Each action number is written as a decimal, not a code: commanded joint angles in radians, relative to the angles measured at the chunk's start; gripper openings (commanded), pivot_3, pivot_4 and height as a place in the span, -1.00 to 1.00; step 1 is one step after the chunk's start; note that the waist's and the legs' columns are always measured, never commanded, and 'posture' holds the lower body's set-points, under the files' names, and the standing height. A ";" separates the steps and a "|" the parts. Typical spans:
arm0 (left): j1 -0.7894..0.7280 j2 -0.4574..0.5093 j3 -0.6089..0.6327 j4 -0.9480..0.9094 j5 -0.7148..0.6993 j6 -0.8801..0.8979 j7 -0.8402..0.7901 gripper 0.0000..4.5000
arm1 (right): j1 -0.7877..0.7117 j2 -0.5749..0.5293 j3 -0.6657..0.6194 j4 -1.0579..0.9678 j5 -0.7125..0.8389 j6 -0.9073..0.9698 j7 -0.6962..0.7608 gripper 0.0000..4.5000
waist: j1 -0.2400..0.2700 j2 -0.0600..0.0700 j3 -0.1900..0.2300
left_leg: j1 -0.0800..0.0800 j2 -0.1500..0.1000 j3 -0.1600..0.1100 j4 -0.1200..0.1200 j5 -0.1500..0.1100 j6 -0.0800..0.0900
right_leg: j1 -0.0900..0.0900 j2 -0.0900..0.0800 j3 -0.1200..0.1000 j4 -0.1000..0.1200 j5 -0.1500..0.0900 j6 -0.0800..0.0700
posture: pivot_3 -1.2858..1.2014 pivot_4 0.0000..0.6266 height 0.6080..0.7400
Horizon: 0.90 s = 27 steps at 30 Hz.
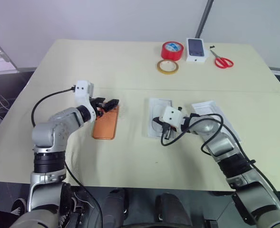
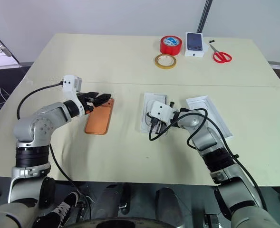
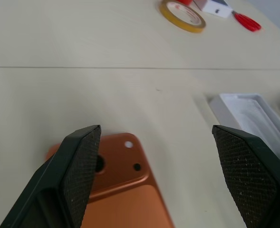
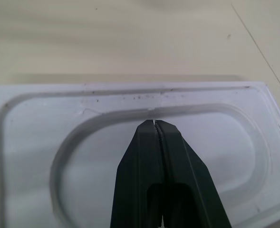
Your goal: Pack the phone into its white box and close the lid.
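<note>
Nearest the front edge of the table, the right gripper has its fingers pressed together, tips on the thin white insert with the oval outline, which seems to sit in the white box. The phone lies face down left of that, long axis running front to back. The left gripper hangs spread wide over its far end, holding nothing, so that arm's nearer.

Both eye views look forward and down from the head over the whole pale beige worktop. The left wrist view looks low and close along its black two-fingered left tool over the slim orange phone, seen too from the head.
</note>
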State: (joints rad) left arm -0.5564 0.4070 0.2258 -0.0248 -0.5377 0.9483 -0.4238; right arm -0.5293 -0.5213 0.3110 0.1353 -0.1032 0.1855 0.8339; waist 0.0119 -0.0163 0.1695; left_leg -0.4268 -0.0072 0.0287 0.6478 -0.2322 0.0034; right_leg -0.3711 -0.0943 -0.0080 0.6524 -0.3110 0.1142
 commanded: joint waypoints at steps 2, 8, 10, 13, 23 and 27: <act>-0.019 0.021 0.020 0.008 -0.002 -0.025 -0.005 0.75 | 0.014 -0.008 0.017 0.013 -0.048 0.100 -0.014 -0.98 | 0.000 0.000 0.000 | 0.000 0.000 0.000 0.000 0.000 0.000 | 0.000 0.000 0.000 0.000 0.000 0.000 | 0.03 -0.52 0.82; -0.029 0.010 0.015 0.023 -0.009 -0.020 -0.007 0.75 | 0.030 -0.058 0.027 -0.039 -0.073 0.142 0.022 -0.98 | 0.001 0.000 0.000 | 0.000 0.000 0.000 0.000 0.000 0.000 | 0.000 -0.001 0.000 0.000 0.000 0.000 | 0.03 -0.52 0.82; -0.031 0.003 0.029 0.031 -0.026 -0.009 -0.008 0.75 | 0.043 -0.049 0.011 -0.078 -0.034 0.141 0.036 -0.98 | 0.001 -0.001 0.000 | 0.000 -0.001 0.000 0.000 0.000 0.000 | 0.000 -0.001 0.000 0.000 0.000 0.000 | 0.03 -0.52 0.82; -0.037 0.001 0.077 0.069 -0.073 0.043 -0.005 0.75 | 0.044 0.012 -0.028 -0.135 0.045 0.164 0.029 -0.98 | -0.003 -0.001 -0.001 | 0.000 -0.001 -0.001 0.000 -0.001 0.001 | 0.000 -0.001 0.000 0.000 0.000 0.000 | 0.03 -0.52 0.82; 0.001 0.180 0.181 0.114 -0.246 0.253 -0.164 0.75 | -0.123 0.191 -0.063 -0.081 0.085 0.128 -0.085 -0.98 | -0.034 -0.001 0.001 | -0.001 0.001 0.000 -0.003 0.002 -0.003 | -0.004 0.002 0.000 0.002 0.000 0.000 | 0.03 -0.52 0.82; 0.042 0.251 0.139 0.162 -0.186 0.172 -0.211 0.75 | -0.199 0.282 -0.009 -0.024 0.063 0.124 -0.104 -0.98 | -0.031 -0.001 0.001 | -0.001 0.002 0.000 -0.003 0.002 -0.003 | -0.004 0.003 0.000 0.002 0.000 0.000 | 0.03 -0.52 0.82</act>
State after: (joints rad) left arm -0.5184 0.6306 0.3737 0.1423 -0.7470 1.1724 -0.6024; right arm -0.7006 -0.2579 0.2824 0.1061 -0.0366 0.3230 0.7402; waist -0.0187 -0.0169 0.1705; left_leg -0.4277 -0.0050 0.0283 0.6448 -0.2305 -0.0001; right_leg -0.3756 -0.0918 -0.0077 0.6545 -0.3110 0.1142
